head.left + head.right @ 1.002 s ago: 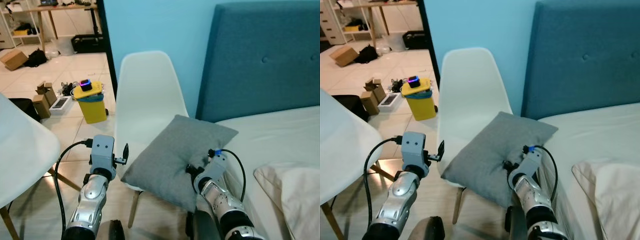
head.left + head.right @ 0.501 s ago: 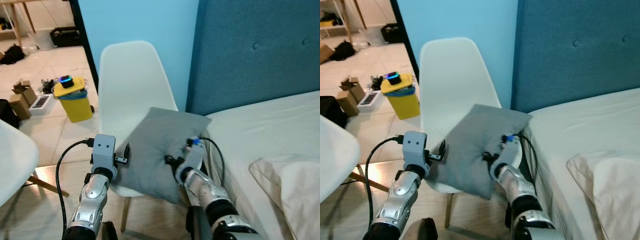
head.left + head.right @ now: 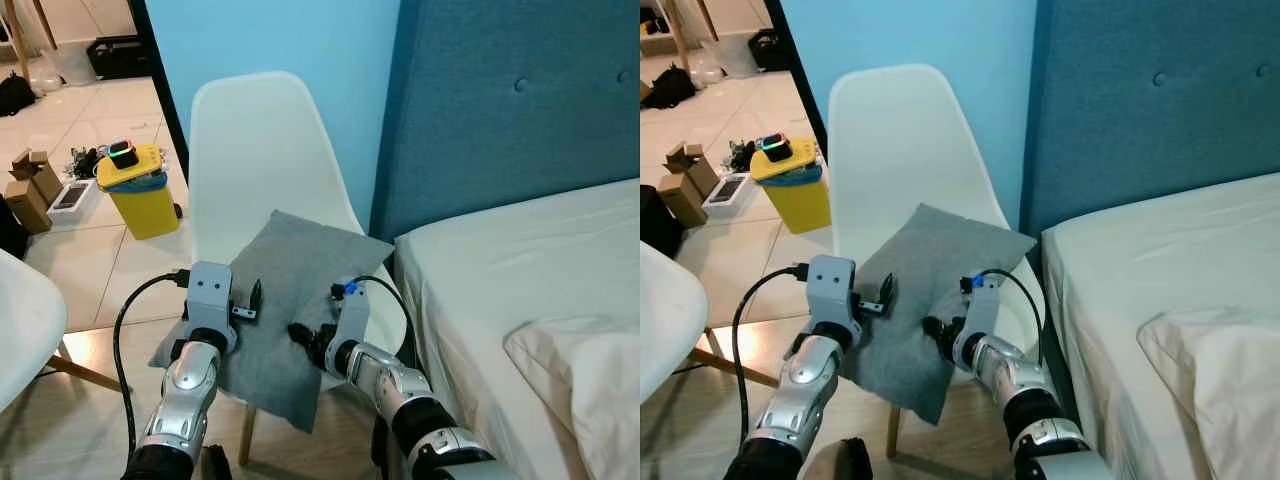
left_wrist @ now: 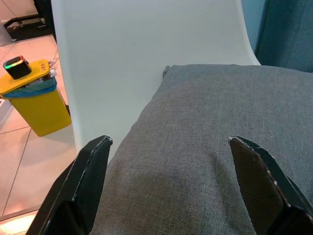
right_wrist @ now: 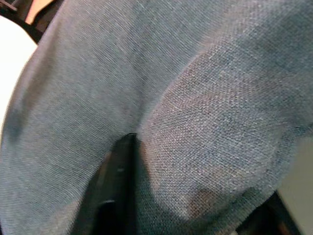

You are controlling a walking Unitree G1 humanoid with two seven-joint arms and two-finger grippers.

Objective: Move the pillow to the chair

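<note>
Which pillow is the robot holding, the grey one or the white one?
The grey pillow on the white chair. The cream-white pillow lies untouched on the bed.

You see: grey fabric pillow (image 3: 285, 300) lying flat on white chair (image 3: 250, 150) seat, one corner overhanging front edge, another near backrest.

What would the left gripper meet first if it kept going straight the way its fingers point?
Most likely the grey pillow: the left gripper is open just above its fabric, fingers spread to either side. Beyond that stands the white chair backrest. How close the fingers are to the fabric is unclear.
</note>
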